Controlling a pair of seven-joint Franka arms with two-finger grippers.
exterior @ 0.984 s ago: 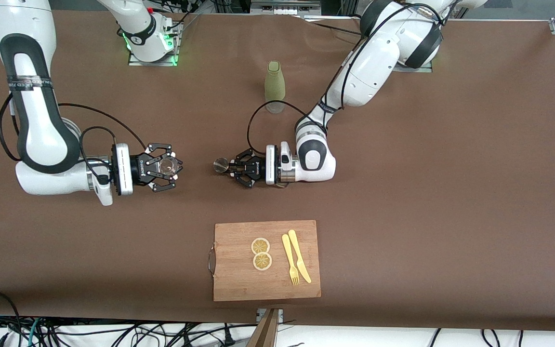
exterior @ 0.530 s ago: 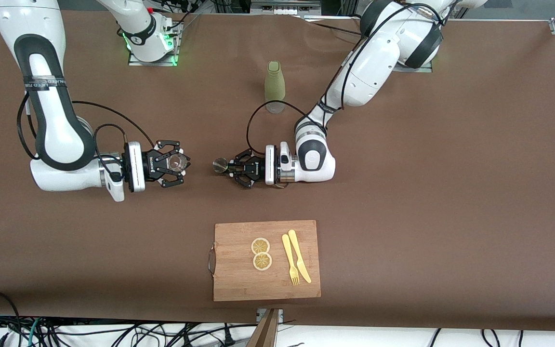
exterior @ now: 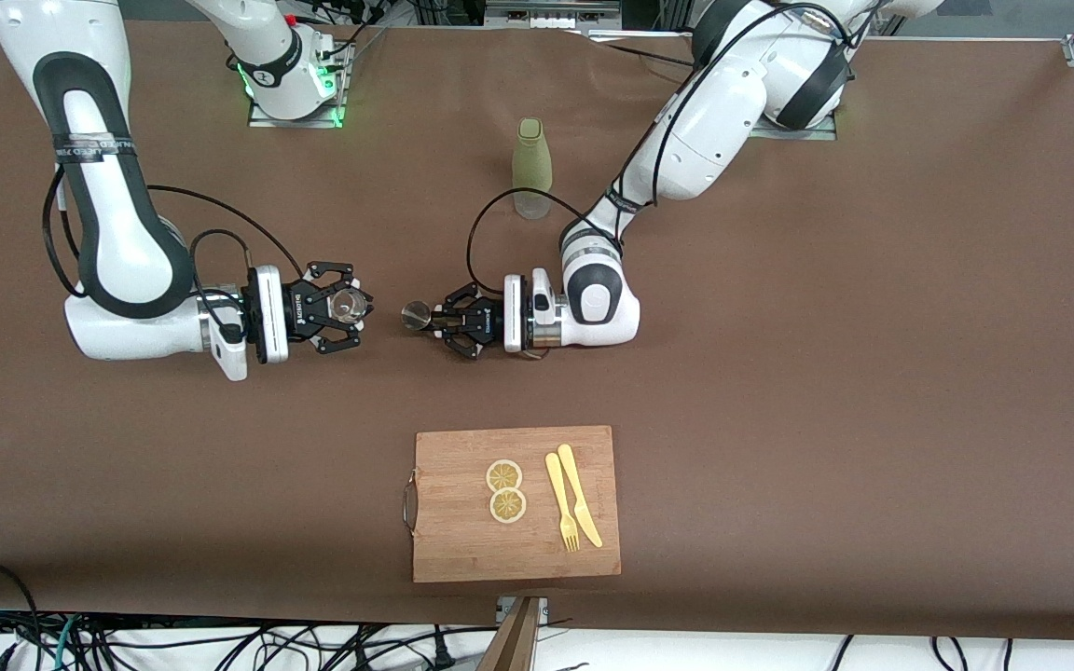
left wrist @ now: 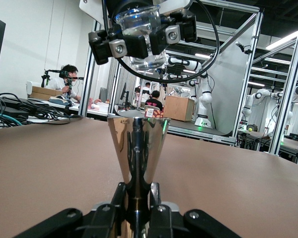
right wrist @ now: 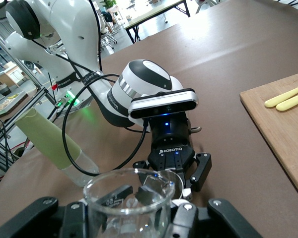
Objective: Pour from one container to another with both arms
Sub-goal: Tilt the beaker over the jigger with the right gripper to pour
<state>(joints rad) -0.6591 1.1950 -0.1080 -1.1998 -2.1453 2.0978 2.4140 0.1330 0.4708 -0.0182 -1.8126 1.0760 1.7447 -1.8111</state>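
The left pincer (exterior: 434, 320) is clamped on the narrow base of a polished metal cone cup (exterior: 417, 316), which it holds upright over the middle of the tabletop (exterior: 779, 373). In the left wrist view the cup (left wrist: 137, 148) flares upward from between the closed fingers (left wrist: 125, 198), rim level. The right pincer (exterior: 341, 308) is clamped on a clear glass beaker (exterior: 347, 304), also rim-up and raised over the tabletop, toward the right arm's end. The two vessels face each other with a gap between them; in the right wrist view the beaker rim (right wrist: 133, 186) sits in the foreground with the left pincer (right wrist: 174, 171) just ahead of it.

The step in hand appears to be the approach before pouring. Which vessel is the source cannot be told; no contents show in either one. To execute well:

1. Close the gap until the pouring rim stands over the receiving mouth, not beside it.
2. Raise the source slightly above the receiver before any tilt.
3. Tilt by wrist rotation only, slowly; the cone is gripped low and may pivot in the fingers.
4. Keep the receiver level and still.

A green bottle (exterior: 530, 168) stands farther from the front camera, clear of the path. A wooden cutting board (exterior: 462, 550) with lemon slices (exterior: 505, 490) and yellow cutlery (exterior: 572, 508) lies nearer.
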